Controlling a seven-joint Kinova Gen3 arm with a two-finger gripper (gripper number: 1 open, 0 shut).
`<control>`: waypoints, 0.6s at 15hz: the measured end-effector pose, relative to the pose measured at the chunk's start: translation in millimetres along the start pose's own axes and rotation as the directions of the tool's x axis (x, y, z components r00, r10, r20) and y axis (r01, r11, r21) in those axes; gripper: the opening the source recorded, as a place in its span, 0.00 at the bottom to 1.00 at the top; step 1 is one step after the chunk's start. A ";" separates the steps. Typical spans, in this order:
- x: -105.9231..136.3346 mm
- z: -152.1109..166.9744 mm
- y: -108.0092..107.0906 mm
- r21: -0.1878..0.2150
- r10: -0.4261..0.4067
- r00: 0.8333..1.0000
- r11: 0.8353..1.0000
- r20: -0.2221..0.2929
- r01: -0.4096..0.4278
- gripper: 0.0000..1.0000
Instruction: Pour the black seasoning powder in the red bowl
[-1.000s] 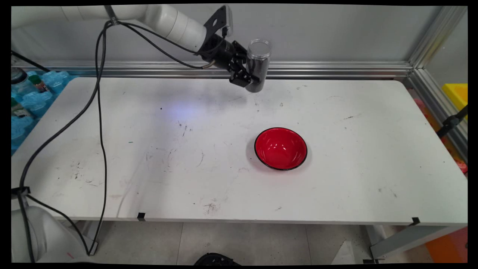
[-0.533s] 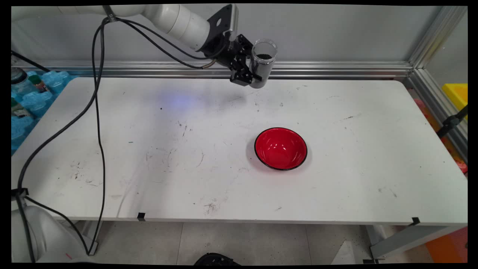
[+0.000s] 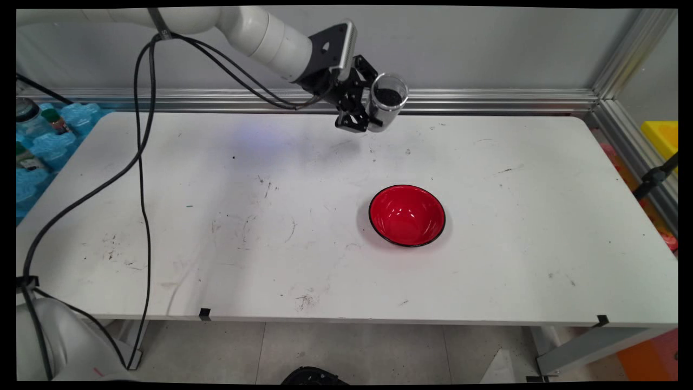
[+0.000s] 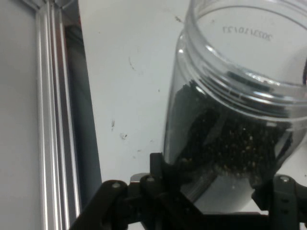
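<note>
- The end effector (image 3: 364, 111) hangs in the air over the table's (image 3: 216, 216) far edge, at about 12 o'clock in the main view, a little toward 1.
- Its two fingers are closed on the lower body of a clear plastic jar (image 3: 385, 100), one on each side. The hand view shows the jar (image 4: 240, 120) wedged between them with no gap.
- The jar has no lid and holds a load of small dark grains (image 4: 225, 143), some of them speckled lighter. What they are exactly cannot be told.
- The jar is tilted, not upright. Its long axis runs from the base at the fingers up toward the open mouth, and the mouth leans toward 4 o'clock, facing partly down the table and toward the camera.
- In the main view the dark contents (image 3: 389, 96) show through the open mouth. None can be seen falling.
- A red bowl (image 3: 407, 215) with a dark rim sits upright on the table, mouth up and apparently empty.
- From the end effector the bowl lies toward 5 o'clock, nearer the table's front edge and well apart from the jar. The jar's mouth is not over it.
- Black cables (image 3: 142, 162) hang from the arm on the 9 o'clock side, clear of both jar and bowl.
</note>
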 end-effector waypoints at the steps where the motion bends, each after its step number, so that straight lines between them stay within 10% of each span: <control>1: 2.1 2.1 2.5 0.001 0.016 1.000 1.000 0.005 -0.016 0.00; 9: 14.8 21.5 24.8 0.004 0.131 0.990 0.991 0.057 -0.131 0.00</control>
